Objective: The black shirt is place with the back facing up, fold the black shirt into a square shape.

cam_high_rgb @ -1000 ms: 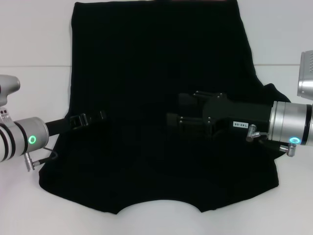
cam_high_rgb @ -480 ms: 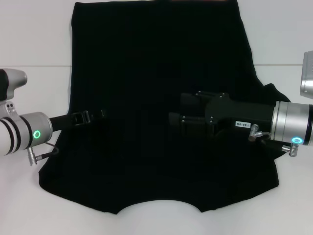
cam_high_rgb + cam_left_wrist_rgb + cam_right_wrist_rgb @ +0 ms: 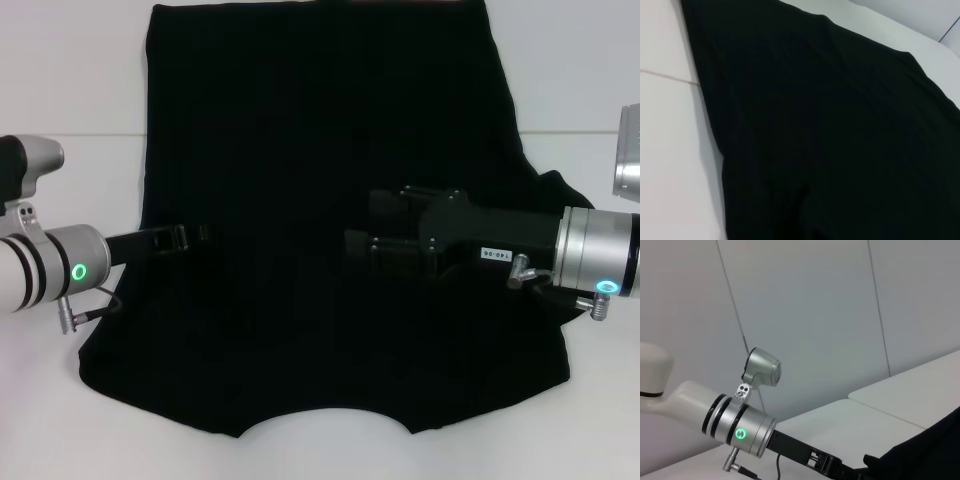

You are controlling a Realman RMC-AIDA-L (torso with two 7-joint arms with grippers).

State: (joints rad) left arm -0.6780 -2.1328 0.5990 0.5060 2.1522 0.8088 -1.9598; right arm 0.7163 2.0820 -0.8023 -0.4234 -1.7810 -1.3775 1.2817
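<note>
A grey panelled wall (image 3: pixel 805 315) with thin vertical seams stands behind the workspace, seen from the right wrist camera. Below it runs the white desk (image 3: pixel 70 70), a smooth pale surface crossed by a faint seam line on both sides of the cloth.

The black shirt (image 3: pixel 320 150) lies spread flat on the desk and covers most of it, its curved neckline at the near edge toward the robot and its hem at the far edge. In the left wrist view the black shirt (image 3: pixel 840 140) fills the picture, with bare desk (image 3: pixel 670 150) alongside.

The right pincer (image 3: pixel 365 240) reaches in over the middle of the shirt from the right; against the black cloth I cannot tell how far its fingers stand apart or whether they hold anything. The left pincer (image 3: pixel 190 236) reaches over the shirt's left edge; its fingers likewise cannot be made out.
</note>
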